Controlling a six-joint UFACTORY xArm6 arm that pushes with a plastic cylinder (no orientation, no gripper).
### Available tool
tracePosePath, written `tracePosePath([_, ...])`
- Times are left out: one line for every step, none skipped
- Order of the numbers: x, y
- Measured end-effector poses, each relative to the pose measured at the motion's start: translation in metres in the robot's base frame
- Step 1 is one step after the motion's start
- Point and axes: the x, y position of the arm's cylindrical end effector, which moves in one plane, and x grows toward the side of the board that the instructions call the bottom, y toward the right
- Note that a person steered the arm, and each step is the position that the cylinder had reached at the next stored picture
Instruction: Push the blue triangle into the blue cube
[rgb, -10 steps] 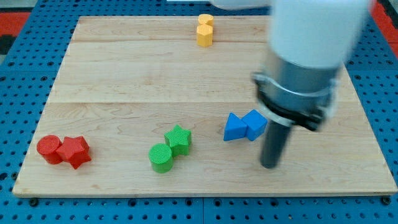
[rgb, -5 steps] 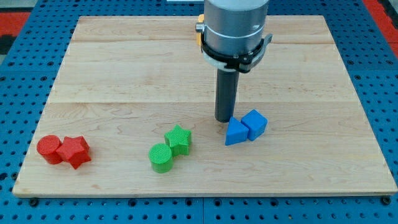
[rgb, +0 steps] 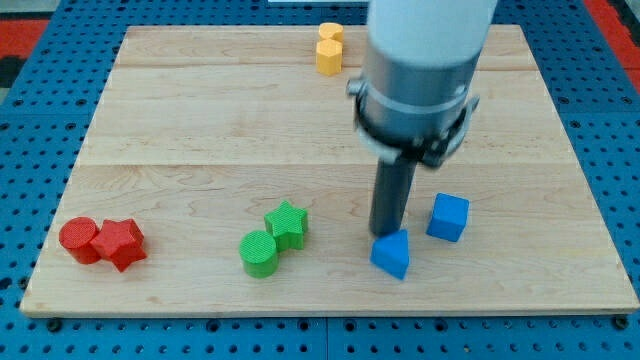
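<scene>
The rod's lower end, my tip (rgb: 385, 234), is resting on the wooden board (rgb: 180, 130) right at the upper edge of the blue triangle (rgb: 391, 254), so close that it looks to be touching it, though actual contact cannot be confirmed. There are no jaws on this rod, so nothing is being clamped or held; it is simply standing upright with the wide grey arm housing (rgb: 420, 70) rising above it and covering part of the board's upper right.

The blue triangle is lying directly below the tip, toward the view's bottom, a little right of the board's centre line. The blue cube (rgb: 448, 217) is sitting up and to the view's right of the triangle, near it but clearly apart, with bare wood showing between them. The cube is also just to the right of the rod.

Further to the view's left, a green star (rgb: 288, 224) and a green cylinder (rgb: 259, 253) are sitting touching each other. Near the bottom left corner, a red cylinder (rgb: 78, 240) and a red star-like block (rgb: 121, 243) are pressing together. At the top edge, two yellow blocks (rgb: 329, 48) are standing one against the other; their exact shapes are hard to make out.
</scene>
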Motion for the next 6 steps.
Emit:
tracePosePath([0.005,-0.007])
tracePosePath([0.039,-0.036])
tracePosePath([0.059,0.004])
tracePosePath([0.01,0.01])
tracePosePath([0.009,0.01])
tracePosePath([0.009,0.003])
